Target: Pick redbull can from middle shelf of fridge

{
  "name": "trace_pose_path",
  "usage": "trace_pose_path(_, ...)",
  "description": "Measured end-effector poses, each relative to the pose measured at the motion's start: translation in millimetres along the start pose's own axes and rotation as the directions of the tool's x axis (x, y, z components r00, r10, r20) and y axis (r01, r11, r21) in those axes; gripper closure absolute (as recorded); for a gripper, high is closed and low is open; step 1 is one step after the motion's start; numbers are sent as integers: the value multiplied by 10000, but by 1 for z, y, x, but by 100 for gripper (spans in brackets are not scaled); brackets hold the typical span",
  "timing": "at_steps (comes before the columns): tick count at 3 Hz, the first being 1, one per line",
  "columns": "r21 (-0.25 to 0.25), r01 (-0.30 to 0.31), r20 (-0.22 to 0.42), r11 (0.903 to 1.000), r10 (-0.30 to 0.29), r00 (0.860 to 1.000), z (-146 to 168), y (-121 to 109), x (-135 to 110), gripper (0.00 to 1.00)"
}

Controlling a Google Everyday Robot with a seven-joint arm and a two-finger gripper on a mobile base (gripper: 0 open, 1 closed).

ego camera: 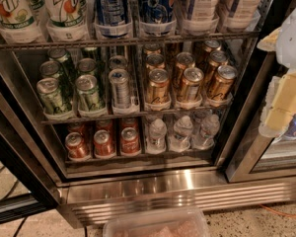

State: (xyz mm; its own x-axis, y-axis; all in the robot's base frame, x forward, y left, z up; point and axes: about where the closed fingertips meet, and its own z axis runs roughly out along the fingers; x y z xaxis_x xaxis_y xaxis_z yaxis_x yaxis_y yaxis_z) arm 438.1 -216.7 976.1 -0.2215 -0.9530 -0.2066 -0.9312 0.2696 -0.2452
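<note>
We could read only the brand 7UP, printed on the labels of the bottles on the top rack of the fridge, upper left, while the gripper hung at the right edge.

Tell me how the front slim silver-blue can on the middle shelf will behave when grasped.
The redbull can is tall and narrow, so it probably tips easily if nudged. Its smooth metal wall may be slippery. Green cans stand close beside it, so room is tight. The gripper hangs at the view's right edge.
</note>
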Motion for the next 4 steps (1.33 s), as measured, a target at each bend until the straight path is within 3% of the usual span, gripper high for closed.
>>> trace_pose_path(2,-44,-25,188,10000,25,9998,3,3,-3,0)
trace_pose_path(3,-221,-70,999,9997,92,9950,25,27,-17,0)
trace_pose_path(4,-547,91,2013,9985,21,9795,73,60,-35,0)
